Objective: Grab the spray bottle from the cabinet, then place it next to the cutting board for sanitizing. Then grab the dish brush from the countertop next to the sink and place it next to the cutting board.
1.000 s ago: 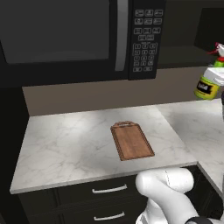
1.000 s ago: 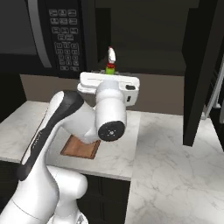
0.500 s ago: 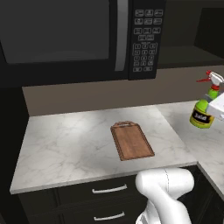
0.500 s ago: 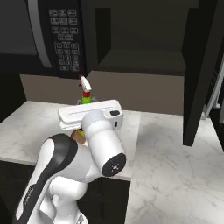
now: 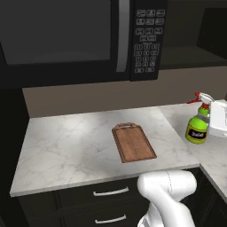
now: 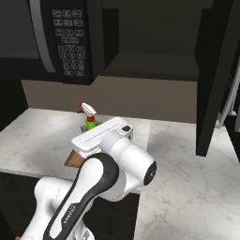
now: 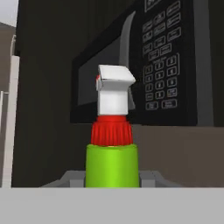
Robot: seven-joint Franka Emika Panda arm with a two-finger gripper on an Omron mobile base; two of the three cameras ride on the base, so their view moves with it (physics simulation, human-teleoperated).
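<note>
A white marble countertop [image 5: 80, 146] runs under a dark microwave [image 5: 88, 40], with the cutting board [image 5: 133, 142] lying flat near its front edge, handle end towards the back wall. Over the last second the spray bottle [image 5: 197, 128] has come down from up at microwave-keypad height to hang still well above counter height, close to me, out in front of the counter and only slightly right of the cutting board; the carry from the cabinet [image 6: 150, 47] is still under way, with the set-down beside the board left before the brush. The gripper [image 7: 112, 177] is narrowly closed around the bottle's green body, its grey fingers [image 7: 70, 178] flanking it. The bottle stands upright, long axis vertical, its white-and-red nozzle pointing left towards the cutting board and microwave.
</note>
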